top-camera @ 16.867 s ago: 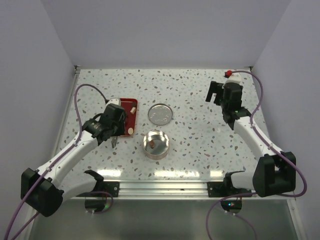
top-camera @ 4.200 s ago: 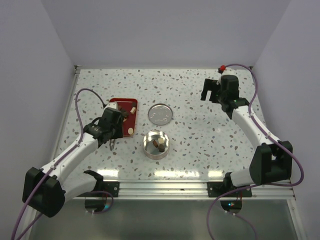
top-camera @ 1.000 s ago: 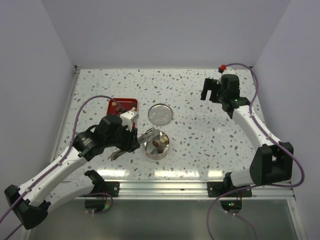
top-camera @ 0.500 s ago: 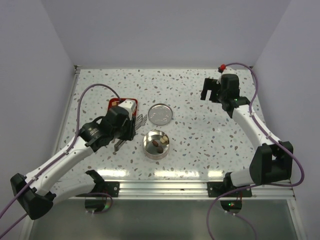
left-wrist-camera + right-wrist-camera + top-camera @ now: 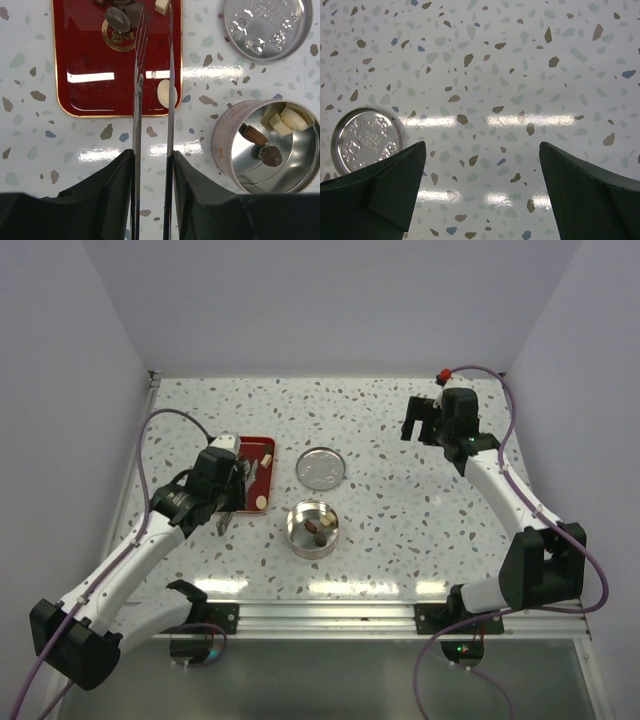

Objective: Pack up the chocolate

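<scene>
**Desk:** What does the overhead camera show?

**Photographer:** The left gripper (image 5: 246,468) hangs over a red tray (image 5: 263,480) on the left of the speckled table (image 5: 400,540). The right gripper (image 5: 413,430) is held up near the far right, well apart from everything. Between the arms, an open round tin (image 5: 310,551) sits just nearer the bases than its lid (image 5: 321,467), with chocolate (image 5: 317,529) inside. A cream oval (image 5: 260,502) rests by the tray's near right corner.

**Desk:** And the left wrist camera?

**Photographer:** The thin jaws stand a narrow slit apart, grasping nothing, and the red tray shows through the gap. Two dark pieces (image 5: 122,17) lie at the tray's far end, just left of the tips. A cream square (image 5: 161,6) sits between the tips at the frame's edge, though whether it is touched cannot be told. The cream oval lies partly under the right jaw. To the right, the tin holds cream and brown pieces.

**Desk:** The right wrist?

**Photographer:** The jaws are spread wide and released, with only bare speckled table between them. The lid (image 5: 365,140) lies at lower left.
</scene>
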